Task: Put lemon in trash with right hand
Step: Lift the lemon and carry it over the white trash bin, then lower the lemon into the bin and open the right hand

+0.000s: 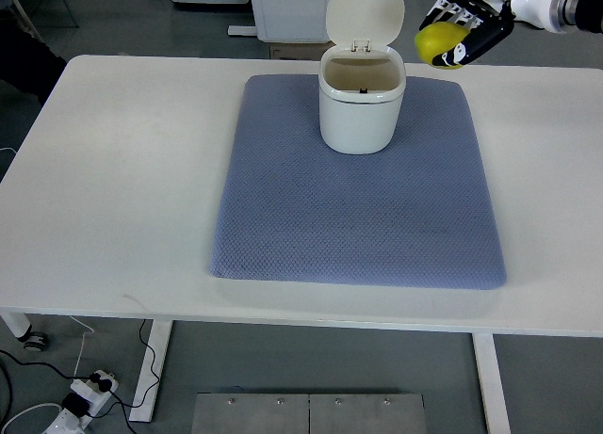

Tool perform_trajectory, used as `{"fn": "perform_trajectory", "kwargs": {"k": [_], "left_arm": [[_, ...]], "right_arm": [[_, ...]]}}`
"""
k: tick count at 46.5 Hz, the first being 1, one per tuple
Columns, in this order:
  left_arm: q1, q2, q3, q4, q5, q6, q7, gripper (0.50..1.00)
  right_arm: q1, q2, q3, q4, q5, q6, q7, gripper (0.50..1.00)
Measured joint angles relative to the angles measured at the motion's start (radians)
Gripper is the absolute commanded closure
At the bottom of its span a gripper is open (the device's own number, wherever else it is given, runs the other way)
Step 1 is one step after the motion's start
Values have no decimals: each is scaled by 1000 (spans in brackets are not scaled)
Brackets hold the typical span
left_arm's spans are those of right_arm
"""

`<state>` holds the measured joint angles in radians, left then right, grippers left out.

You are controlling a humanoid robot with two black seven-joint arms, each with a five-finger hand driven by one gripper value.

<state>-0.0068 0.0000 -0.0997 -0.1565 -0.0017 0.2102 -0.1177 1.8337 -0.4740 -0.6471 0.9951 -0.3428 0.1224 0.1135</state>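
The lemon (436, 41) sits in the curled fingers of the right robot hand (462, 34), which comes in from the upper right corner and holds the fruit in the air above the far edge of the desk (113, 170). To the left of the robot hand and a little nearer the robot stands the white trash bin (361, 104), its flip lid (366, 15) tilted up and back so the mouth is open. The bin rests on a blue-grey mat (358, 217) that spreads out below and to the left of the robot hand. The left arm is not in view. To do this step well, the robot hand should probably carry the lemon leftward until it is squarely over the open mouth, staying clear of the raised lid, and loosen the fingers only then; releasing early would likely bounce the fruit off the rim onto the mat
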Motion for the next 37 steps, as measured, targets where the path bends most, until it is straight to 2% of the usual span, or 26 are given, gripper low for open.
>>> {"fn": "perform_trajectory", "kwargs": {"k": [37], "left_arm": [[1, 0, 0, 0, 0, 0, 0, 500]], "right_arm": [[-38, 201, 0, -137, 183, -37, -11, 1000]]}}
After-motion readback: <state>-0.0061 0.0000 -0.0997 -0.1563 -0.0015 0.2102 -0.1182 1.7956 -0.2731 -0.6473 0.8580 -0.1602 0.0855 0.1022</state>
